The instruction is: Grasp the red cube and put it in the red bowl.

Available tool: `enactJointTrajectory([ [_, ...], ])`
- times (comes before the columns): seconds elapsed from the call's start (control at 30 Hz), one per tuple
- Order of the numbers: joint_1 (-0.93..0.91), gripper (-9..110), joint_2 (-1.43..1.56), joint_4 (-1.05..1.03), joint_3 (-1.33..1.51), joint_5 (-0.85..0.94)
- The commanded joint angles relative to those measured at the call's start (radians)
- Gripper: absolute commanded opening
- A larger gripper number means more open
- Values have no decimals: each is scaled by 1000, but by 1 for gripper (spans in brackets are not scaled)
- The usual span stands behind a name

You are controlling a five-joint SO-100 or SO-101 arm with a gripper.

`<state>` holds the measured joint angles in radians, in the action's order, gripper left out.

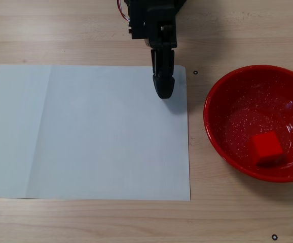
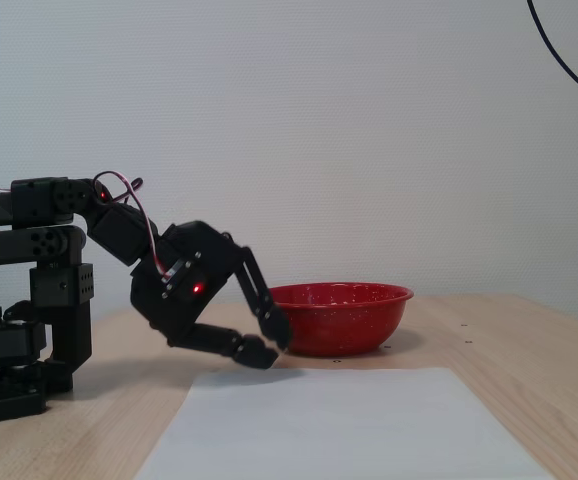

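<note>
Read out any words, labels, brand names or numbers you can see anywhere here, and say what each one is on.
None: no readable text shows in either fixed view.
The white paper sheet is blank.
The red bowl, red cube and claw carry no visible marking.
</note>
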<state>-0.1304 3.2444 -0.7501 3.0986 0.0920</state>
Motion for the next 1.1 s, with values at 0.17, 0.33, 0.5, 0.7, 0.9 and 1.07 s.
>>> enactJointTrajectory([
  [0.17,26,0,34,-132,5,25],
  [0.33,28,0,32,-135,5,25],
  [0.5,29,0,32,-141,5,26],
  [0.7,14,0,32,-141,5,8],
  [0.9,14,0,32,-141,5,6],
  [1.07,14,0,32,-141,5,5],
])
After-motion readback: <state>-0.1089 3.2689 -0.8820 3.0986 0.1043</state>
